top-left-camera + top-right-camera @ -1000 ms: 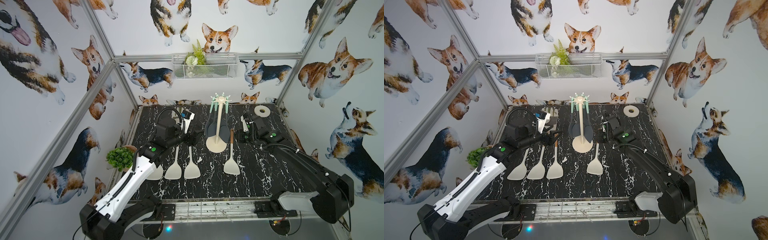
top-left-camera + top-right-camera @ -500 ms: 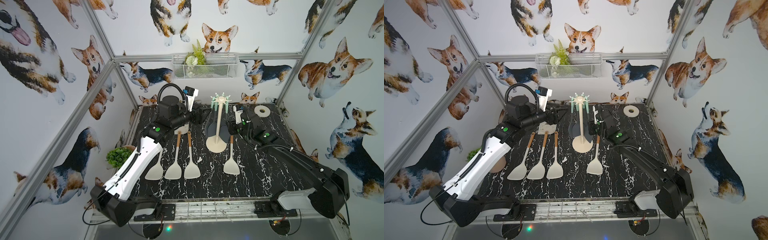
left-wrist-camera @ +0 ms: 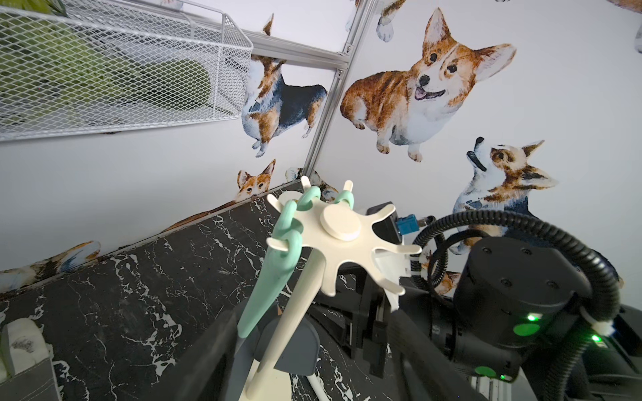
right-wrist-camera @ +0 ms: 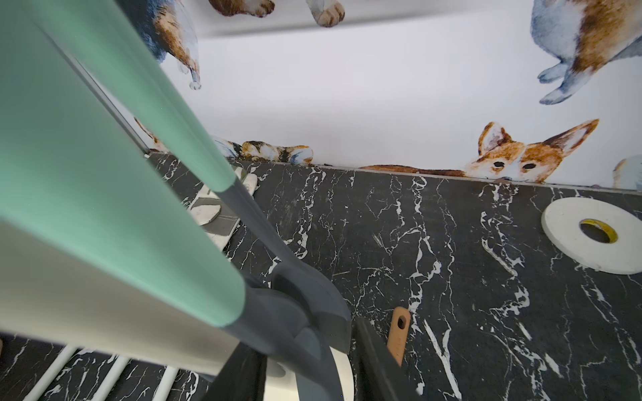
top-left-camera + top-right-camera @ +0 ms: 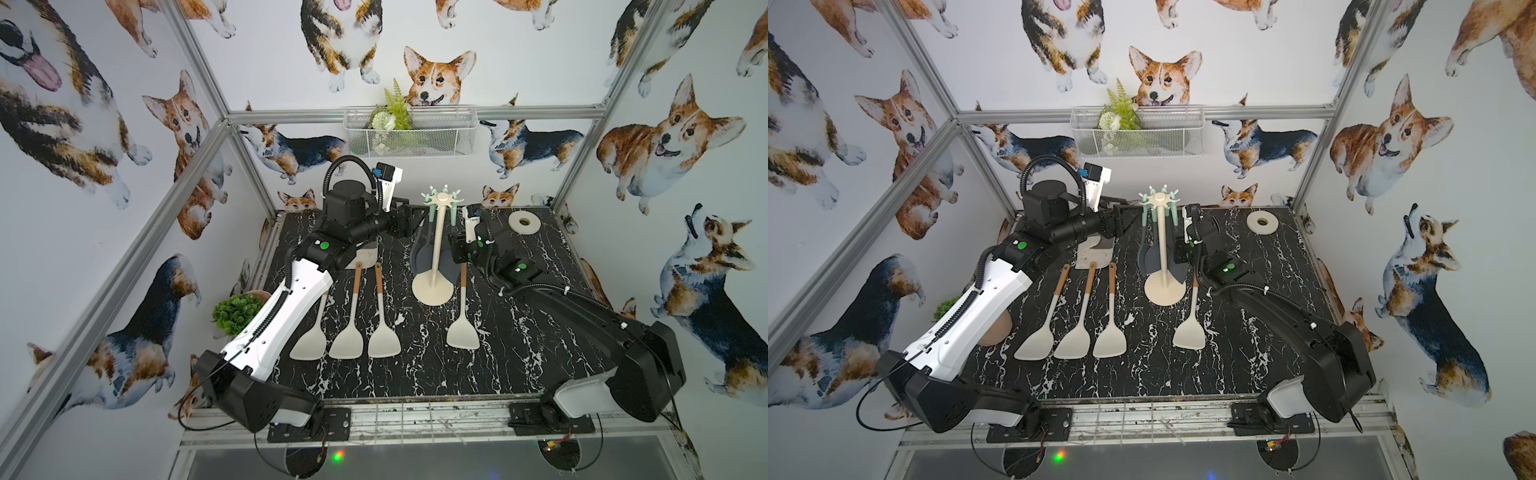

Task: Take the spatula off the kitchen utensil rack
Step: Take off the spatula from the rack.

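Note:
The kitchen utensil rack stands at mid-table, a cream pole on a disc base with a star crown. Spatulas with mint handles and dark grey heads hang from its hooks. My left gripper is open beside the rack, below the crown. One mint handle and the pole lie between its fingers, untouched. My right gripper is open low on the opposite side. Its fingers straddle the grey neck of a spatula beside the cream pole.
Several cream spatulas with wooden handles lie flat in front of the rack. A tape roll sits at the back right, a potted plant at the left edge, a glove under my left arm. A wire basket hangs on the back wall.
My left gripper has risen from over the lying spatulas and swung back and right to the rack. My right gripper has slid left until it reached the hanging spatulas.

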Robot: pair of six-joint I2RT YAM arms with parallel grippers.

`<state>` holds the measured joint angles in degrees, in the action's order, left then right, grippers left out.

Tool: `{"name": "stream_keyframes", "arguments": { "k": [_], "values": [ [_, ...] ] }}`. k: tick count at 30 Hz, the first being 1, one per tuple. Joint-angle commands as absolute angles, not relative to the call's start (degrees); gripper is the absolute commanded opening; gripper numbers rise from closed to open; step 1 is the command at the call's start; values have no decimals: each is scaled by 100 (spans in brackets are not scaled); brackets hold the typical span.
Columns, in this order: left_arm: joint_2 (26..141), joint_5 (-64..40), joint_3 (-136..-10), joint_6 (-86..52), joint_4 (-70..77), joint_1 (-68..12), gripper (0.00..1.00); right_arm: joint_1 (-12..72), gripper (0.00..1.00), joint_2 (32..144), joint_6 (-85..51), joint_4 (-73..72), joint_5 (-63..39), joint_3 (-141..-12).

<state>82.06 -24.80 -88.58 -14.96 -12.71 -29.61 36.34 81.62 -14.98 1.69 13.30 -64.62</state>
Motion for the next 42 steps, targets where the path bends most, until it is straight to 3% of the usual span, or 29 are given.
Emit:
{"name": "stream_keyframes", "arguments": {
  "k": [1,9,21,42],
  "values": [
    [8234,-2549,-8895,-1392,-1071,-2947,72,3639,43,8224,-1342,-377,1408,-6462],
    [8200,-2483,-8673,-1327,-1010,-2944,72,3639,32,8296,-1216,-533,1272,-6447],
    [8078,-2354,-8398,-1222,-1046,-2936,73,3639,0,8064,-1002,-650,1234,-6200],
    [7827,-2386,-8014,-1236,-1006,-2894,74,3639,0,7433,-781,-12,1694,-6191]
  ]
}}
